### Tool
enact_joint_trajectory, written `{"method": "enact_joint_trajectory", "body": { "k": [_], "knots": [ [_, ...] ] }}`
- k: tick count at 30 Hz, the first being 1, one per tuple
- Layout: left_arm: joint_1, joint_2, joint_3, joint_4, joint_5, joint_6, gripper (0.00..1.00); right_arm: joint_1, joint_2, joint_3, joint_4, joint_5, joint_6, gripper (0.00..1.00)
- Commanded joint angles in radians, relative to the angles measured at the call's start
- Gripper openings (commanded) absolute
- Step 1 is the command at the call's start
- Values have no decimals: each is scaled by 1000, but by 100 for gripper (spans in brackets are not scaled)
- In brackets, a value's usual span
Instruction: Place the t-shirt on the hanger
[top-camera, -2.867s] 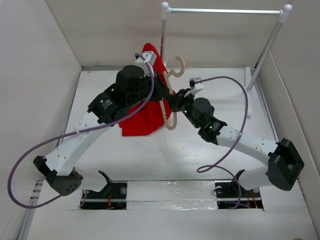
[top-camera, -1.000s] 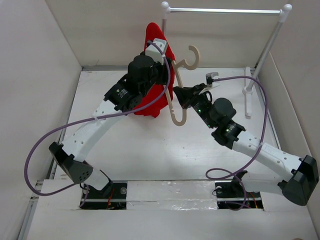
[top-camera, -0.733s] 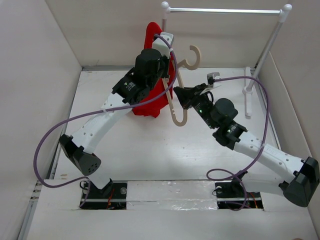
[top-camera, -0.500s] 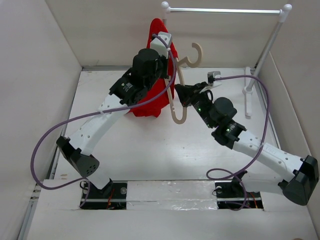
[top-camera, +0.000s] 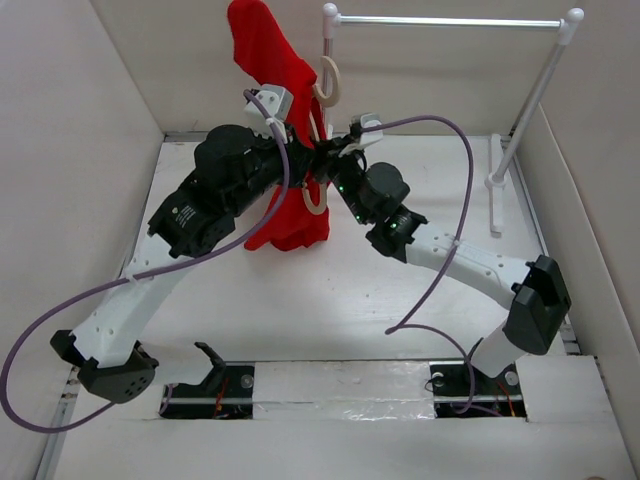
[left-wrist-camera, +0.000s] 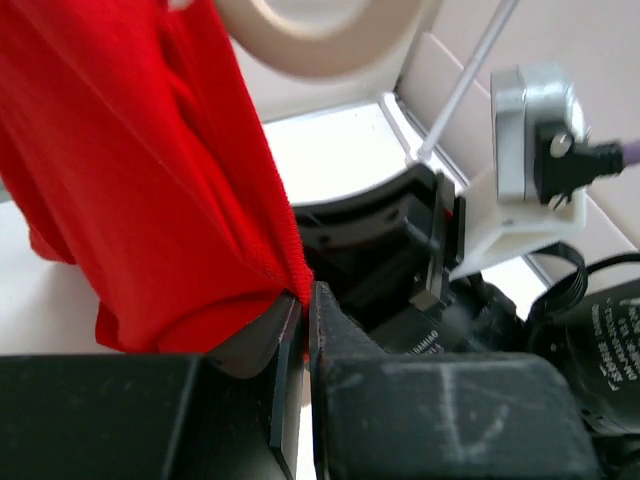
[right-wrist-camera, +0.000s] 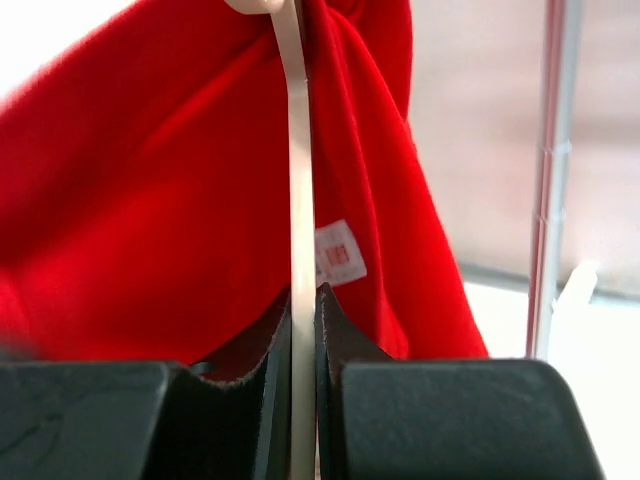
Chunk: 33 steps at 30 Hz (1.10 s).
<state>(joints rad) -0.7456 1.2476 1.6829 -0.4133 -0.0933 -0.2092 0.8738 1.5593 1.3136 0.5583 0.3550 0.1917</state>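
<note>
1. Left gripper (left-wrist-camera: 305, 303): jaws pressed together on an edge of the t-shirt (top-camera: 266, 65), which is raised above the table (top-camera: 330, 300).
2. Right gripper (right-wrist-camera: 303, 303): pinching the hanger (right-wrist-camera: 299, 150), seen edge-on.
3. T-shirt: cloth on both sides of the hanger, near the rack (top-camera: 450, 21) post.

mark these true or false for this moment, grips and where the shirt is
1. The left gripper pinches the t-shirt. True.
2. The right gripper is open and empty. False: it is shut on the thin hanger.
3. The t-shirt lies flat on the table. False: it is lifted up between the two arms, hanging down from the hanger.
4. A rack with a metal bar stands at the far right of the table. True.
</note>
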Motion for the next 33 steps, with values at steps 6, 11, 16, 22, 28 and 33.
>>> {"method": "enact_joint_trajectory", "body": {
  "k": [6, 11, 16, 22, 28, 33],
  "knots": [
    [-9, 13, 44, -139, 89, -13, 0, -27, -17, 134, 267, -5, -32, 0],
    [-9, -19, 40, -139, 8, -35, 12, -27, 12, 182, 272, -4, -44, 0],
    [-9, 7, 216, -125, -117, -55, 53, -27, -64, 99, 278, -37, -69, 0],
    [-9, 137, 424, 10, -82, -142, 58, -7, -140, -11, 239, -60, -72, 0],
    [49, 306, 645, 62, -111, -222, 64, -7, -212, -77, 184, -65, -78, 0],
    [104, 384, 647, 99, -39, -277, 66, -7, -228, -86, 147, -85, -84, 0]
  ]
}}
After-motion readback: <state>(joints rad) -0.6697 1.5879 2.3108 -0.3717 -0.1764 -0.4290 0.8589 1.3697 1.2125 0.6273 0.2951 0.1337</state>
